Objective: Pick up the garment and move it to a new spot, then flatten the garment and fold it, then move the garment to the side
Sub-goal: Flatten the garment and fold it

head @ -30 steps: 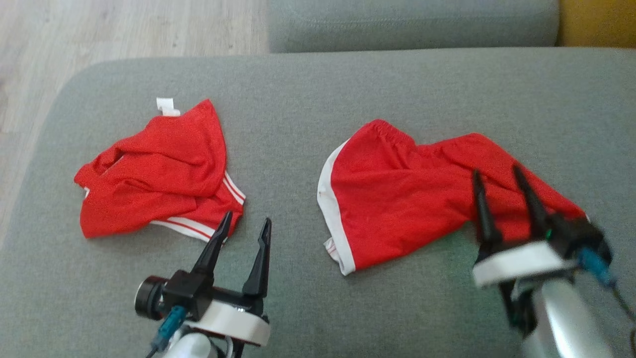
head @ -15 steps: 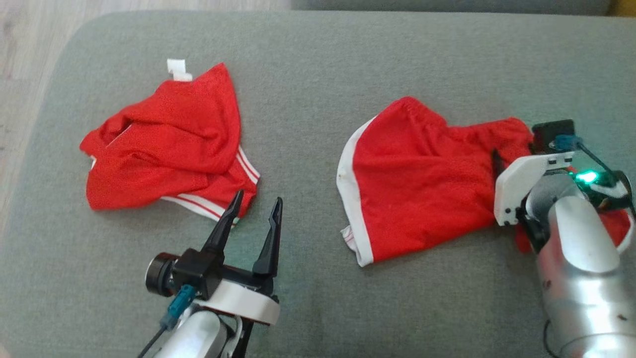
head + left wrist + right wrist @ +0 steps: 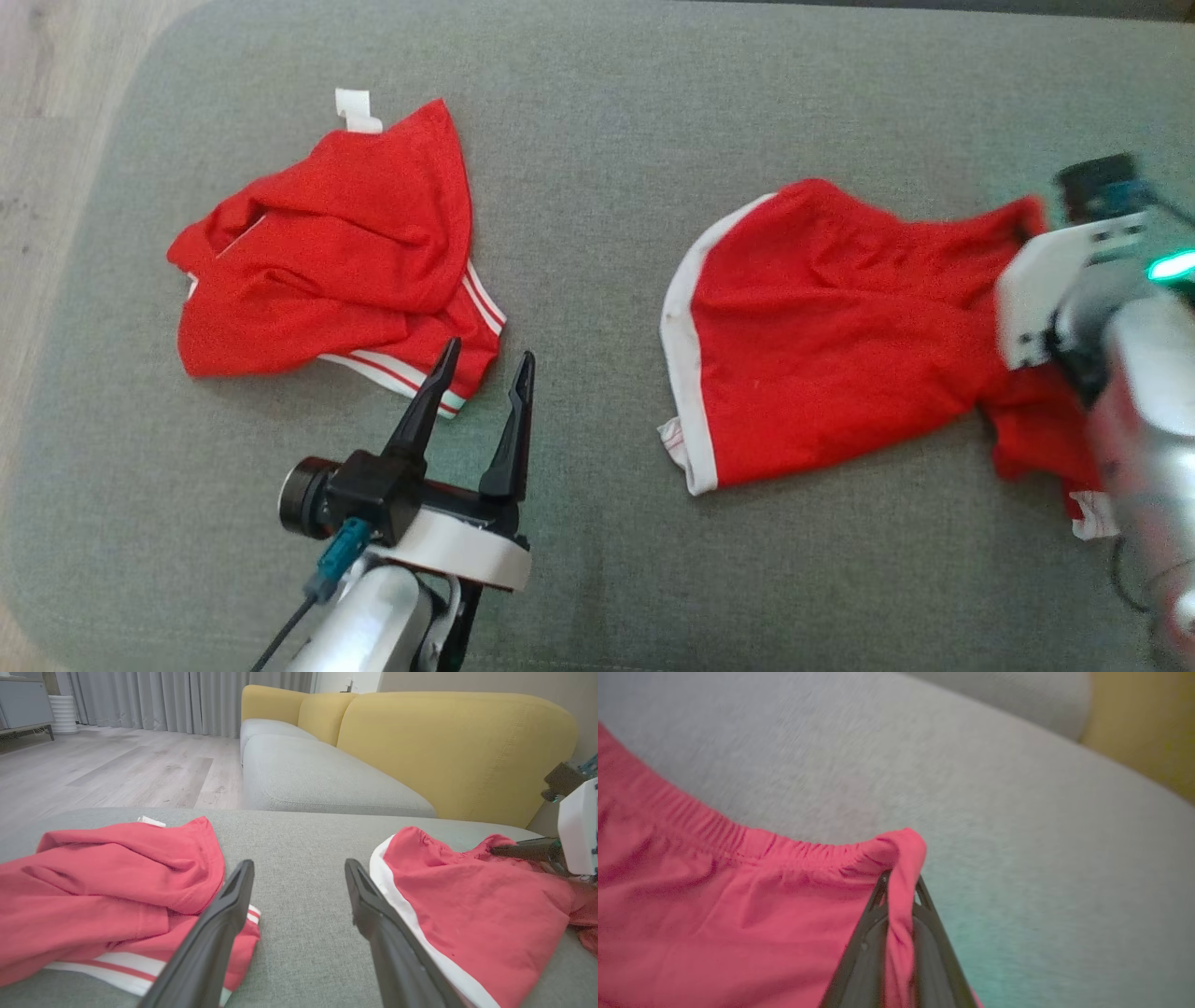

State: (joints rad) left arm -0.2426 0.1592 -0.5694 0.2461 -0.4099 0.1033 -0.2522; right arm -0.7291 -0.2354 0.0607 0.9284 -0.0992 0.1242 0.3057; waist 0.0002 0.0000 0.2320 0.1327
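Note:
The garment, red shorts (image 3: 822,327) with white side trim, lies on the right half of the grey cushion (image 3: 597,140). My right gripper (image 3: 899,882) is shut on the elastic waistband at the shorts' far right corner, a fold of red cloth pinched between the fingers and raised a little. In the left wrist view the same grip (image 3: 502,850) sits at the shorts' (image 3: 467,905) right end. My left gripper (image 3: 487,359) is open and holds nothing, low over the cushion between the two red pieces, seen also in its own wrist view (image 3: 299,868).
A second crumpled red garment (image 3: 345,243) with white stripes and a white tag lies at the left, just beyond my left fingertips. Wooden floor (image 3: 37,93) borders the cushion's rounded left edge. A yellow sofa back (image 3: 444,742) and another grey seat (image 3: 303,774) stand behind.
My right gripper has closed on the shorts' waistband and drawn that corner to the right, stretching the cloth. The head camera has tilted down. The left arm holds still.

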